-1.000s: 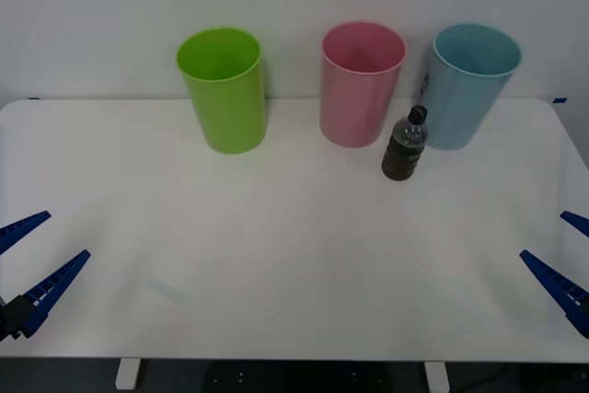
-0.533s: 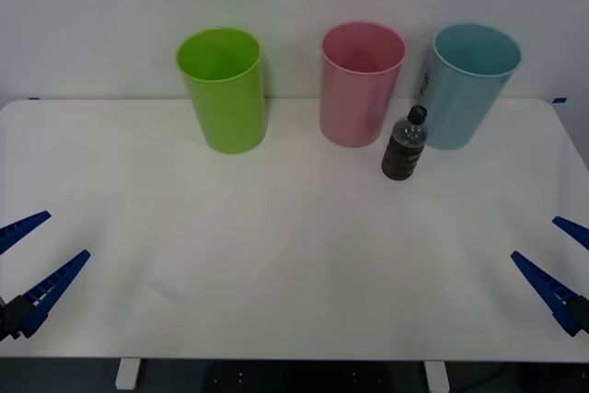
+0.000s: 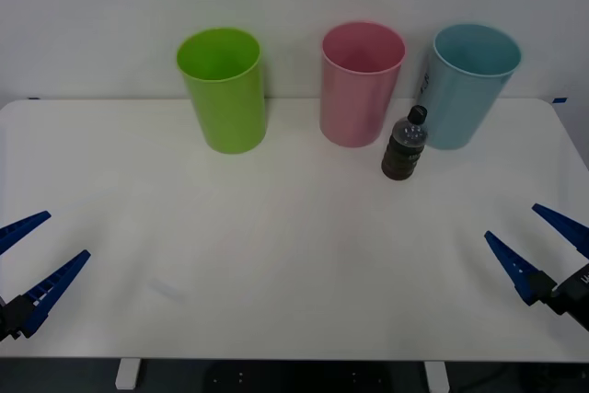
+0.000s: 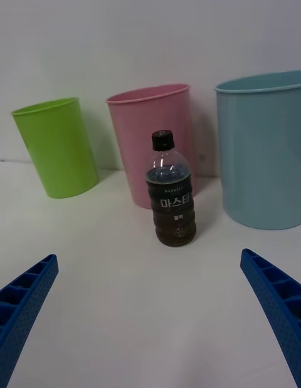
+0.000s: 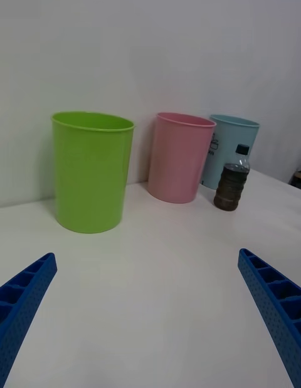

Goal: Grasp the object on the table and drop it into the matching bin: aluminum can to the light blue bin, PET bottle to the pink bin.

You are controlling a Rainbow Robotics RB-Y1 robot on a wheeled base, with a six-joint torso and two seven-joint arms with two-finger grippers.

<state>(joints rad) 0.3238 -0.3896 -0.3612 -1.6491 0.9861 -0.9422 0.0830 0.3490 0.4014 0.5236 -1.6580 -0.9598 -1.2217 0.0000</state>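
A: Step in hand? 
B: Judged as the approach, nothing gripped yet. The right gripper (image 3: pixel 538 250) is seen at about 4 o'clock on the table (image 3: pixel 276 255), fingers spread wide, holding nothing. The left gripper (image 3: pixel 32 255) is parked at 8 o'clock, also spread and holding nothing.

A: Bottle location? 
B: The bottle (image 3: pixel 404 144) is stood upright toward 1 o'clock, black cap on, dark liquid inside. It is placed just in front of the gap between the pink bin (image 3: pixel 361 85) and the light blue bin (image 3: pixel 471 87), near both; contact cannot be told. In the right wrist view the bottle (image 4: pixel 170 190) is framed between the spread fingers, well ahead of them.

A: Next move? 
B: A reach toward 11 o'clock from the right gripper is called for, fingers kept apart until the bottle body is straddled, then closed. Care is needed not to knock the bins behind it. After that, a lift over the pink rim.

A: Bins? 
B: Three are lined along the 12 o'clock edge: green bin (image 3: pixel 223 89), pink, light blue. No contents are visible in the parts of the interiors that can be seen.
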